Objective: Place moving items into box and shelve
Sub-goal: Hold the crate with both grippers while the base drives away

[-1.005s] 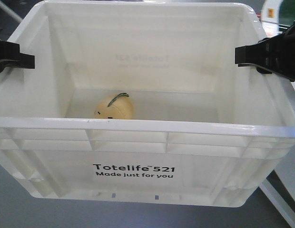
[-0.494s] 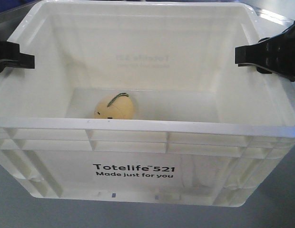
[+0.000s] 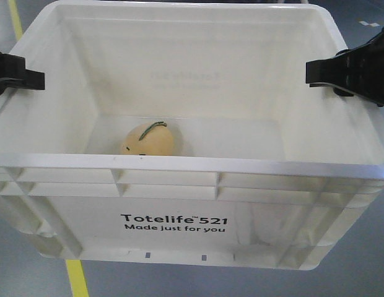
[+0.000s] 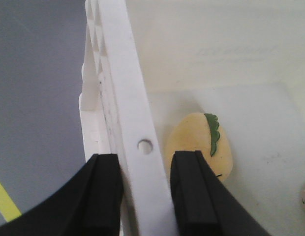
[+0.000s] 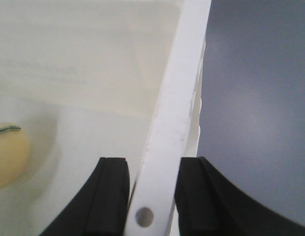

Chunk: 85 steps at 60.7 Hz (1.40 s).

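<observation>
My left hand and right hand are pinching the side rims of the white ribbed plastic crate; the pale yellow mango-shaped object is lying inside, nearer my left hand.

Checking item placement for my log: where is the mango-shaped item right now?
In the front view, the mango-shaped item lies on the floor of the white crate, left of centre, nearer the wall clamped by the left gripper.

Mango inside the box, left of centre; left pincer astride its left rim; right pincer opposite.
</observation>
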Available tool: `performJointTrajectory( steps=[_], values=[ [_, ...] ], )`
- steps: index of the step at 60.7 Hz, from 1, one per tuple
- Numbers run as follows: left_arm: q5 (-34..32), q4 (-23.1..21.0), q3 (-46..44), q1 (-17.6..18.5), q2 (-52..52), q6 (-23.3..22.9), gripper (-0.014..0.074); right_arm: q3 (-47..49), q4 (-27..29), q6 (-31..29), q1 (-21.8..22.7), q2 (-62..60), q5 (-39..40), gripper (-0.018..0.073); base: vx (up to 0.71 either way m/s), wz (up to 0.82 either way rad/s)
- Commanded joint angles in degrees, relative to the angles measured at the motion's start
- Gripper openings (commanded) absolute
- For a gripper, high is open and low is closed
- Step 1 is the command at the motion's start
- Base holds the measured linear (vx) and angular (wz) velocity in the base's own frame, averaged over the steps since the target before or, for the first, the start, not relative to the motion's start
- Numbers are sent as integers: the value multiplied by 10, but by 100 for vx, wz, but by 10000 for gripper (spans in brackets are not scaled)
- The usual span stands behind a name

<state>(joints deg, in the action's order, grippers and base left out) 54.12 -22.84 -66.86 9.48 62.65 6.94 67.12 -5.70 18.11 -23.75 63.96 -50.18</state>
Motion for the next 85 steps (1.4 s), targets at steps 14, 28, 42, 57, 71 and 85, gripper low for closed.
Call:
performJointTrajectory(
  steps=[14, 28, 42, 57, 71, 85],
  values=[
    [-50, -90, -31, 9, -24, 12, -8, 24, -13, 7, -1, -13, 72, -6, -5, 50],
    [-50, -90, -31, 9, -24, 12, -8, 24, -13, 7, -1, -13, 72, -6, 1, 42],
    [-44, -90, -31, 9, -24, 12, -8, 24, -13, 7, -1, -13, 72, -6, 9, 40],
    [-41, -90, -31, 9, -24, 12, -8, 24, -13, 7, -1, -13, 72, -6, 18, 38],
    [-40, -90, -31, 9, -24, 12, -8, 24, -13, 7, -1, -13, 72, -6, 26, 27],
    [-40, -90, -31, 9, -24, 12, -8, 24, -13, 7, -1, -13, 72, -6, 35, 12]
  ],
)
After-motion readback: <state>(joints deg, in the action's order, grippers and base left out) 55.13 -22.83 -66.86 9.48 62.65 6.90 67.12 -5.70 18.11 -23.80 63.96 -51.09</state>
